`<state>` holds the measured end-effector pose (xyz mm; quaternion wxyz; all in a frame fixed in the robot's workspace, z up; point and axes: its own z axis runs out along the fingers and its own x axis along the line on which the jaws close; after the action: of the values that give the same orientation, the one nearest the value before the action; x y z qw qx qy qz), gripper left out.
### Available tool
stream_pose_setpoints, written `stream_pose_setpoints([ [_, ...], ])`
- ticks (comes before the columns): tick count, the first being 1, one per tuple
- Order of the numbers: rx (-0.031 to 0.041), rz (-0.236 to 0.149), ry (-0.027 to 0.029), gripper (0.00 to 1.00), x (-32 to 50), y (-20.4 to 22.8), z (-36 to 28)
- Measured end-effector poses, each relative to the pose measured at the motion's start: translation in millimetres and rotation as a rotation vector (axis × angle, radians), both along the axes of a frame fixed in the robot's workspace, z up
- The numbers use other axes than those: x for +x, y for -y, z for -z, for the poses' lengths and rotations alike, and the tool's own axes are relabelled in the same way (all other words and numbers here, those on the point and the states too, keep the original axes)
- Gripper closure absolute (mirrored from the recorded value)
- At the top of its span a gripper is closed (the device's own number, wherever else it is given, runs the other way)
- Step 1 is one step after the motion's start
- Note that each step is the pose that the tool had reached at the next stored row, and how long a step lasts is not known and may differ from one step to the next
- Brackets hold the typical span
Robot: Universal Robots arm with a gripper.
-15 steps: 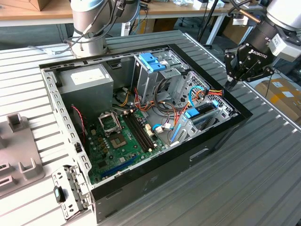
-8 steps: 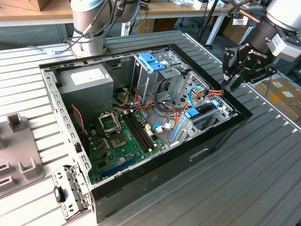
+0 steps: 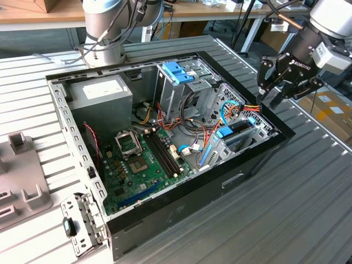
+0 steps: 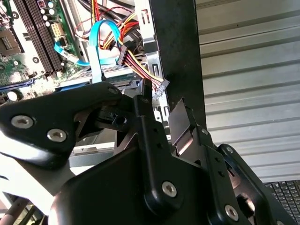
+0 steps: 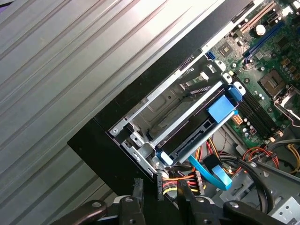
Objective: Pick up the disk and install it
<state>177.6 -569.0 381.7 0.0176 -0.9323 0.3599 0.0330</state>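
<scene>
The disk point(image 3: 235, 131) is a dark flat drive with a blue end tab. It lies in the low metal bay at the end of the open computer case point(image 3: 181, 203) on the exterior view's right. The first wrist view shows the disk point(image 5: 192, 133) seated between the bay's rails, tab towards the motherboard. My gripper point(image 3: 268, 99) hangs open and empty just above the case's wall, a short way from the disk. Its fingers point(image 4: 143, 101) frame the bundle of coloured power wires point(image 4: 140, 65) in the second wrist view.
A tall grey cage with a light-blue bracket point(image 3: 179, 71) stands mid-case. The green motherboard point(image 3: 143, 159) and grey power supply point(image 3: 102, 93) lie on the exterior view's left. A thin blue cable point(image 5: 211, 171) loops beside the bay. Grey fixtures point(image 3: 22, 181) sit on the slatted table.
</scene>
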Motion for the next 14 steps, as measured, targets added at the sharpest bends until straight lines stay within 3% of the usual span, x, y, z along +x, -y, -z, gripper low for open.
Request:
stream_pose_setpoints([
  [14, 0.0013, 0.0, 0.0001, 0.58, 1.1, -1.1, 18.4],
])
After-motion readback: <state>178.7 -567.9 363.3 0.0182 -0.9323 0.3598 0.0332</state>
